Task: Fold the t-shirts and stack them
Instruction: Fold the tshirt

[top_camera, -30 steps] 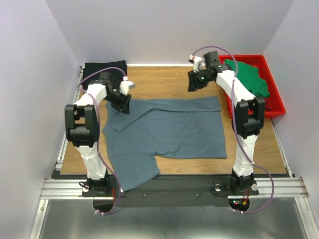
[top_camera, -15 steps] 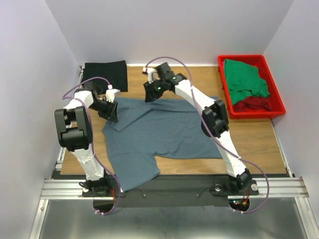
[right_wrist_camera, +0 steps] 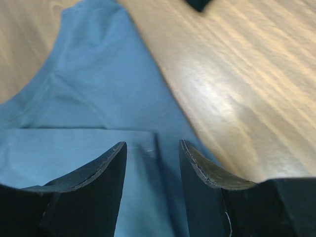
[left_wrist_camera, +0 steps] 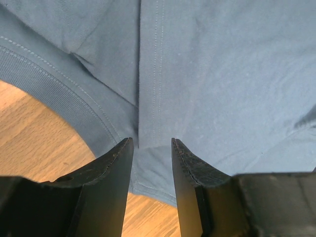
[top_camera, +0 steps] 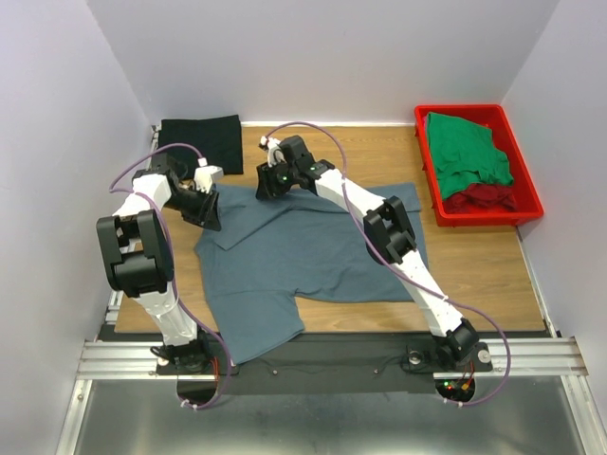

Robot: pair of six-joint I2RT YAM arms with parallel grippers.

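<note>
The right claw (top_camera: 266,182), swung leftward since before, is hovering open with the blue-grey t-shirt (top_camera: 322,246) beneath, the left claw (top_camera: 211,218) gaping likewise.

Wooden table (top_camera: 474,275): slate blue-grey t-shirt (top_camera: 313,256) spread flat at centre, reaching over the 7 o'clock edge. Folded black t-shirt (top_camera: 199,133) at 11 o'clock. Red tray (top_camera: 488,219) at 2 o'clock.

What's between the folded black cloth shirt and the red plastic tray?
In the top view, bare wooden tabletop, with the right gripper and its purple cable above part of it.
</note>
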